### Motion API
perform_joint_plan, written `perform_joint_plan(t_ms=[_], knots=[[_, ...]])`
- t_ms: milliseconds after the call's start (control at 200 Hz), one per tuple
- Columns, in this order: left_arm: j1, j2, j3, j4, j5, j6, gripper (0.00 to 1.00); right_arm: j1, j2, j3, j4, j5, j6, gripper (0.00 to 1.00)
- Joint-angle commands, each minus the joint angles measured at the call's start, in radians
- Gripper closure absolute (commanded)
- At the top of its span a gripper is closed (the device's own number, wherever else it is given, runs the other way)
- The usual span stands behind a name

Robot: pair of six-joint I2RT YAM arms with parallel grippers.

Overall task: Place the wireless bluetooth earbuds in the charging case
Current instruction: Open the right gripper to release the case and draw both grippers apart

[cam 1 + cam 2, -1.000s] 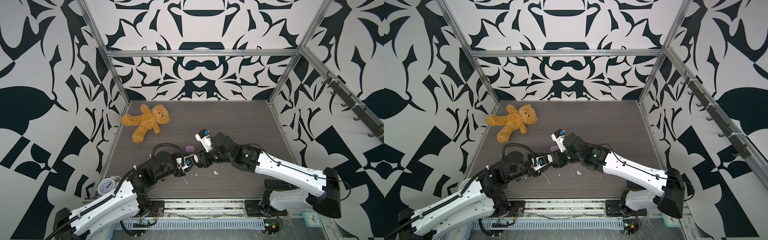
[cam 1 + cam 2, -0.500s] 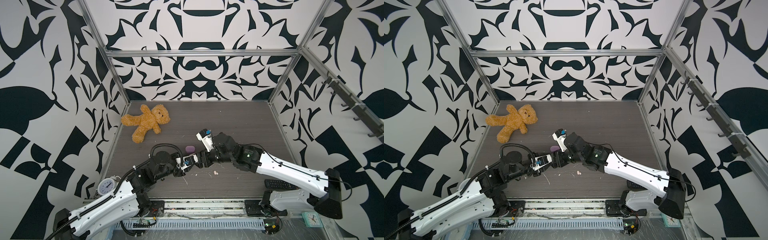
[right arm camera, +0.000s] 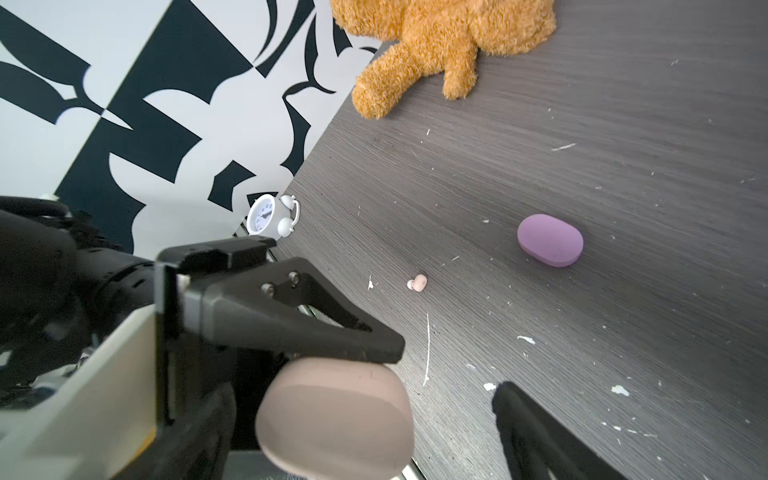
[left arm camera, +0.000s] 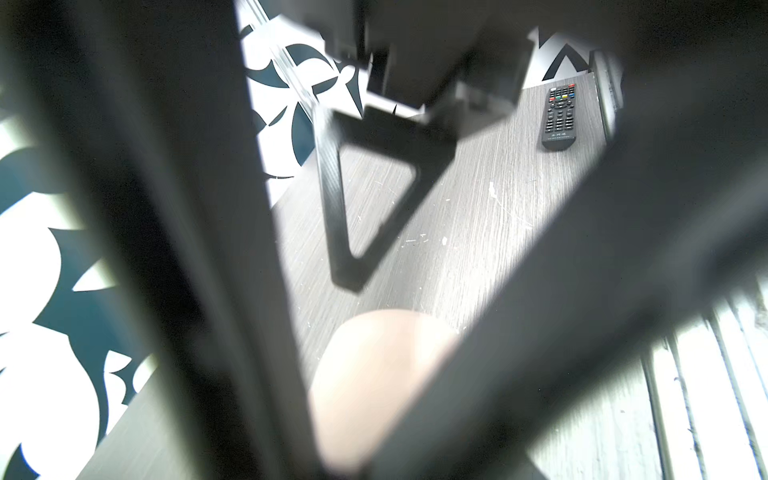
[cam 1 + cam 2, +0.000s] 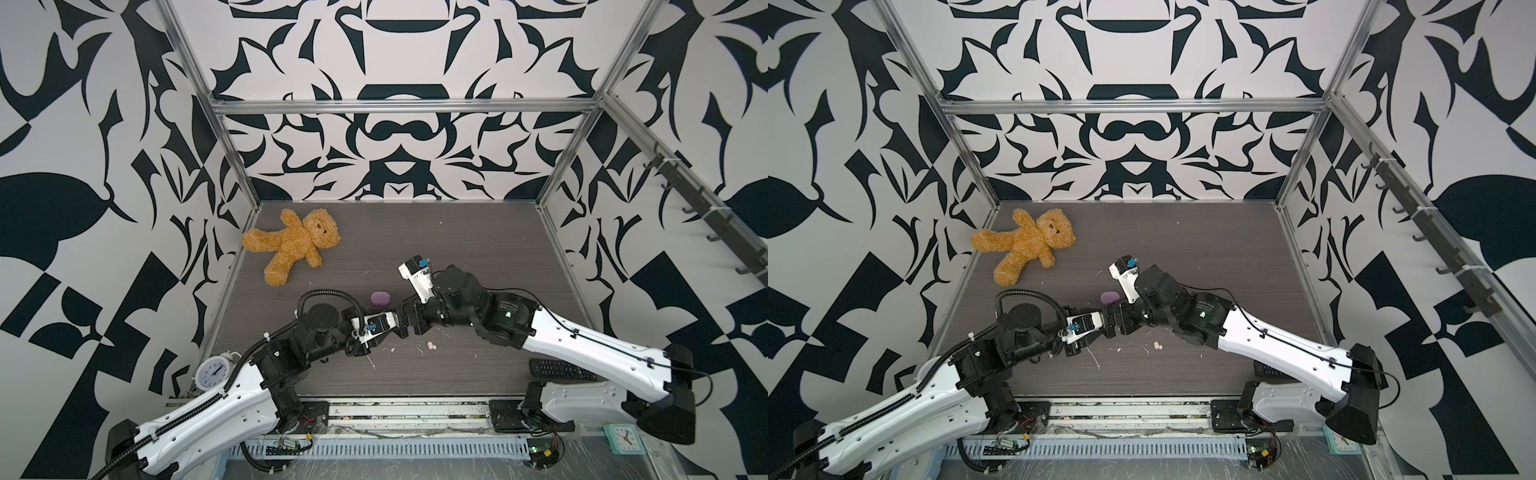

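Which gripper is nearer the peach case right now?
Left. The left gripper is shut on the peach case. The right gripper stands open right beside it, its visible finger clear of the case.

Robot lab test cell, not a lived-in room.
Aluminium frame (image 5: 399, 107) and black-and-white patterned walls (image 5: 83, 124) box in a grey surface (image 5: 457, 232); left arm (image 5: 208, 415) and right arm (image 5: 590, 349) mount on the front rail (image 5: 407, 409) above a cable duct (image 5: 374, 449); loose props: teddy bear (image 5: 293, 245), alarm clock (image 5: 212, 372), remote (image 5: 561, 369).

No legible text, even on remote control (image 4: 560, 116) or alarm clock (image 3: 266, 217).
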Motion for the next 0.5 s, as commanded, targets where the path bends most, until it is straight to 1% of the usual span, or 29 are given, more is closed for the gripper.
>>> perform_joint_plan(t_ms=[0, 55, 185, 340, 495], knots=[[-0.001, -0.017, 0.027, -0.092, 0.065, -0.042, 1.0, 0.018, -0.077, 0.014, 0.044, 0.0, -0.052, 0.01], [0.0, -0.022, 0.046, -0.134, 0.11, -0.084, 1.0, 0.018, -0.104, 0.003, 0.052, 0.003, -0.071, 0.01], [-0.001, -0.028, 0.108, -0.251, 0.243, -0.233, 1.0, 0.018, -0.179, -0.052, 0.088, 0.001, -0.15, 0.01], [-0.001, -0.026, 0.158, -0.322, 0.324, -0.434, 1.0, 0.018, -0.246, -0.139, 0.176, -0.103, -0.224, 0.0], [-0.001, 0.008, 0.223, -0.415, 0.359, -0.529, 1.0, 0.018, -0.285, -0.192, 0.237, -0.211, -0.298, 0.0]])
